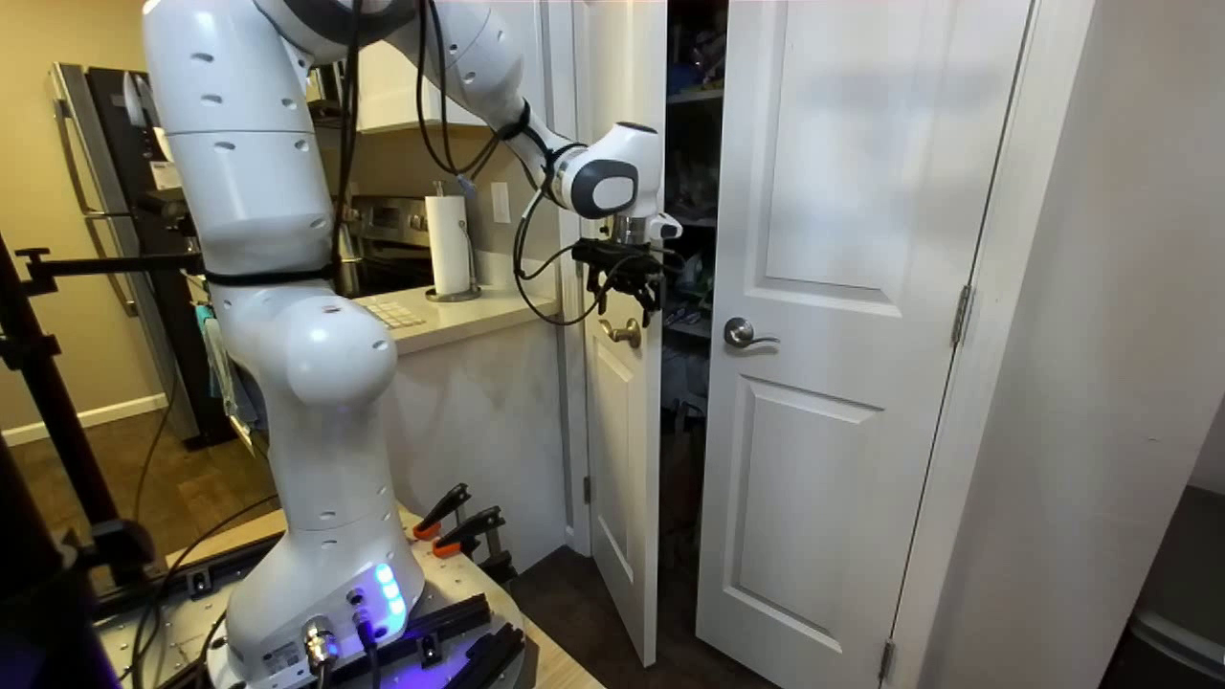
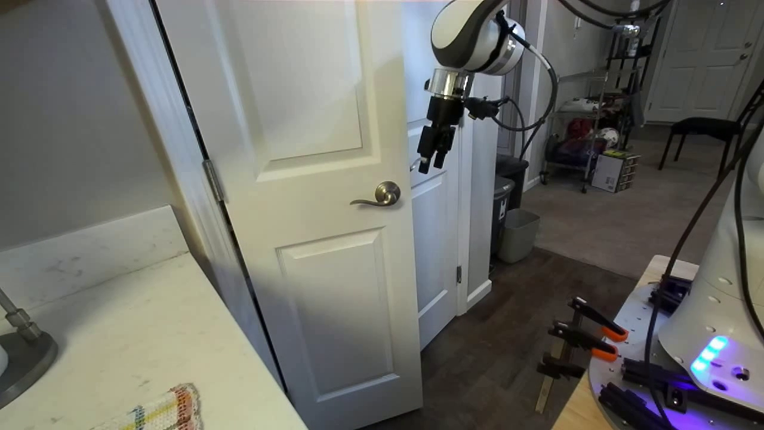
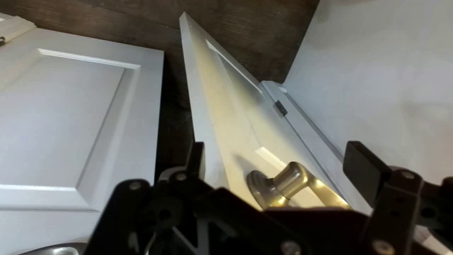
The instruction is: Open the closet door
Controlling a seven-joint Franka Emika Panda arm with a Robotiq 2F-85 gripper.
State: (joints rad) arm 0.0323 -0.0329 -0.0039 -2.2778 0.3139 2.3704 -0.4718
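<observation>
The closet door (image 1: 617, 431) is a white panelled leaf hinged on its left edge. It stands partly open, its free edge swung out into the room, also seen in the exterior view (image 2: 334, 310) and the wrist view (image 3: 226, 106). Its metal lever handle (image 1: 622, 333) is near the free edge; the handle shows in the exterior view (image 2: 385, 194) and the wrist view (image 3: 290, 180). My gripper (image 1: 627, 308) points down just above the handle. In the wrist view the gripper (image 3: 277, 152) is open, fingers wide apart, with the handle between them in the picture, apparently not gripped.
The matching white leaf (image 1: 813, 431) with its own lever handle (image 1: 742, 333) stands to the right. Dark closet shelves (image 1: 694, 220) show in the gap. A counter (image 1: 459, 325) with a paper towel roll (image 1: 448, 244) is at the left. Bins (image 2: 516, 236) stand beyond.
</observation>
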